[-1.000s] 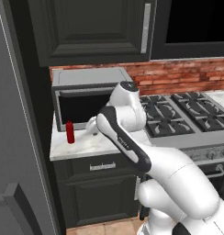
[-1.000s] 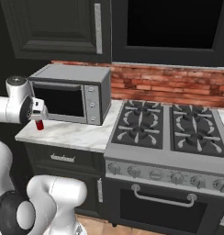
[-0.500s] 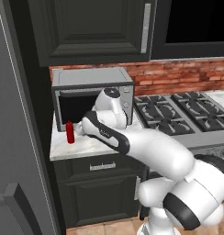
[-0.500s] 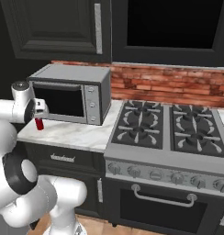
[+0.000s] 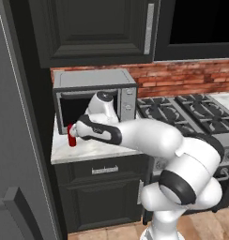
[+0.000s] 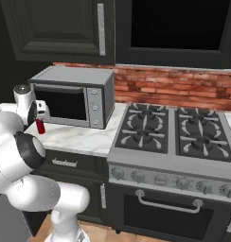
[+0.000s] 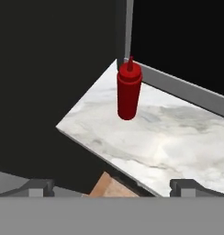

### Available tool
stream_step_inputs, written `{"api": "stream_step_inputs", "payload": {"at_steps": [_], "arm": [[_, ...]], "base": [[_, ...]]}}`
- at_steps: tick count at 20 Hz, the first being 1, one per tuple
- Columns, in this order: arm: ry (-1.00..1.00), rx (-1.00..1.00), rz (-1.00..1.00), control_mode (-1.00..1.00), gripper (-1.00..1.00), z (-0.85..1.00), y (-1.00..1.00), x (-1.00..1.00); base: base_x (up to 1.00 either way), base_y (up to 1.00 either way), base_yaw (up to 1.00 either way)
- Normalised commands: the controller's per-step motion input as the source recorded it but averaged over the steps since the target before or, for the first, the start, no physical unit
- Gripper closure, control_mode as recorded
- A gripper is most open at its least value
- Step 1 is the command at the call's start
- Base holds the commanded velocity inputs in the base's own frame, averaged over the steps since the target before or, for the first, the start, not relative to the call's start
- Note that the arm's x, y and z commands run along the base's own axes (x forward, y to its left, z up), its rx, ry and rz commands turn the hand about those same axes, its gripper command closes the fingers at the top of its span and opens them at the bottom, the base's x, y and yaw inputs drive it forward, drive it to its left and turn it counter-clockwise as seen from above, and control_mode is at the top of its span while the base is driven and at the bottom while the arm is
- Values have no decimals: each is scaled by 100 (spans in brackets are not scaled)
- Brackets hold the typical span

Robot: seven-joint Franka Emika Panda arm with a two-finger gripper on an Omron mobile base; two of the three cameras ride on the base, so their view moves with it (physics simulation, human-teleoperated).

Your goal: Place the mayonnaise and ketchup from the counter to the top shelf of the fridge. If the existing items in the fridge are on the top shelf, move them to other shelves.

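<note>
Ketchup (image 7: 129,92) upright on the marble table (image 7: 169,137), near its outer corner and just in front of the microwave's (image 5: 95,96) lower edge. Long axis vertical, pointed cap up. Seen along the hand: bottle ahead of the pincer (image 7: 113,186) and above the gap between the two finger tips, a little right of its centre; well apart, no contact. Pincer wide, holding nothing; finger tips (image 7: 36,187) stand far to either side at the bottom of the hand view, wide enough, by the look of it, to take the slim body across its width.

Judgement on the coming move: a straight advance along the hand's own line, with the gap kept centred on the red body below the shoulder, then a close across the upright axis. Risk: a nudge from one finger tipping so tall and narrow a bottle toward the table's edge.

From the left base view: ketchup (image 5: 72,136) at the table's left front, partly behind the dark wrist, with the tall grey fridge (image 5: 18,140) door beside it. From the right base view: ketchup (image 6: 40,125) just beyond the white arm, stove (image 6: 174,142) off to the side. Only along the hand does the clear stretch of marble between bottle and finger tips become plain; base views give the bottle's place against microwave and fridge instead. Mayonnaise not made out.
</note>
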Motion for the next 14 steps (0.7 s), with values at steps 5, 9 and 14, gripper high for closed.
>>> {"api": "stream_step_inputs", "payload": {"at_steps": [5,9,14], "arm": [[0,0,0,-100,-100,-21,5,22],[0,0,-2,-100,-100,-28,1,19],[0,0,0,-100,-100,-10,14,21]], "base": [[0,0,0],[0,0,0],[0,0,0]]}}
